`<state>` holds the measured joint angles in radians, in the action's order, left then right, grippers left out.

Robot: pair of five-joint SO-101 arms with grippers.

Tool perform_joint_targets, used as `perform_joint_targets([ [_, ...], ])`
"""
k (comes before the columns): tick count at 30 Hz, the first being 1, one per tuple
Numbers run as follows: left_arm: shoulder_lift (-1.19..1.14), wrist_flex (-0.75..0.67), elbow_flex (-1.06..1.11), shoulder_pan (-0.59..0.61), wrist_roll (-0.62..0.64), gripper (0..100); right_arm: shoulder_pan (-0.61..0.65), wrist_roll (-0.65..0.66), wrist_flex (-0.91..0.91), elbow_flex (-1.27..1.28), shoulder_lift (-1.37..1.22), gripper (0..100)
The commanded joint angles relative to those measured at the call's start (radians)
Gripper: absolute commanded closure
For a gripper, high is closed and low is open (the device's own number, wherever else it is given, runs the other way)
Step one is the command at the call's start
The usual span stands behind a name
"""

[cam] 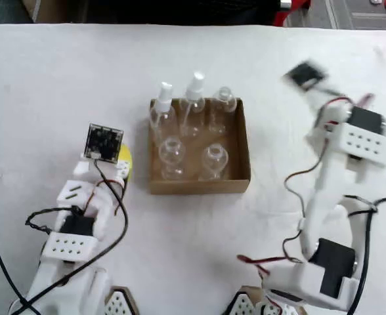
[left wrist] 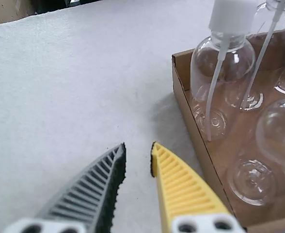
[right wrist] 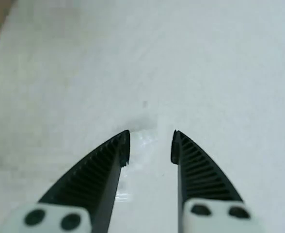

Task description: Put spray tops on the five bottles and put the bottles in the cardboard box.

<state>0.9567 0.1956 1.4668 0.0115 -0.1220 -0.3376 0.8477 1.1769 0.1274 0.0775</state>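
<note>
Grey-and-yellow left fingers (left wrist: 181, 184) slightly apart, empty, beside the cardboard box (cam: 199, 186); black right fingers (right wrist: 103, 170) wider apart, empty

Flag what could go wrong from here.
1. Three uncapped bottles stand packed tightly in the cardboard box beside two capped bottles; fitting tops there could tip neighbours.
2. The left pincer, open and empty, sits close by the box's wall; a careless swing might shove the box.

Five bottles (cam: 172, 157), two with spray tops (cam: 195, 85) and three bare-necked, one cardboard box (cam: 199, 186), two arms (cam: 71, 239).
</note>
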Motion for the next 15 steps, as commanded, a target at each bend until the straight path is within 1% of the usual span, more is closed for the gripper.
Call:
perform_joint_targets([
  [1,0.005,-0.023,-0.009,-0.012,-0.009,91,-0.101,-0.473,-0.096,-0.026,-0.061,81.4],
  [3,0.002,-0.023,-0.009,-0.012,-0.009,91,-0.133,-0.634,-0.116,-0.031,-0.130,77.5],
  [4,0.002,-0.023,-0.009,-0.012,-0.009,91,-0.140,-0.683,-0.130,-0.031,-0.163,75.8],
  [5,0.002,-0.023,-0.009,-0.012,-0.009,91,-0.143,-0.703,-0.145,-0.031,-0.197,74.3],
  [10,0.002,-0.021,-0.009,-0.012,-0.009,91,-0.142,-0.715,-0.193,-0.035,-0.320,73.3],
  [15,0.002,-0.021,-0.009,-0.012,-0.009,91,-0.142,-0.724,-0.189,-0.101,-0.389,73.4],
])
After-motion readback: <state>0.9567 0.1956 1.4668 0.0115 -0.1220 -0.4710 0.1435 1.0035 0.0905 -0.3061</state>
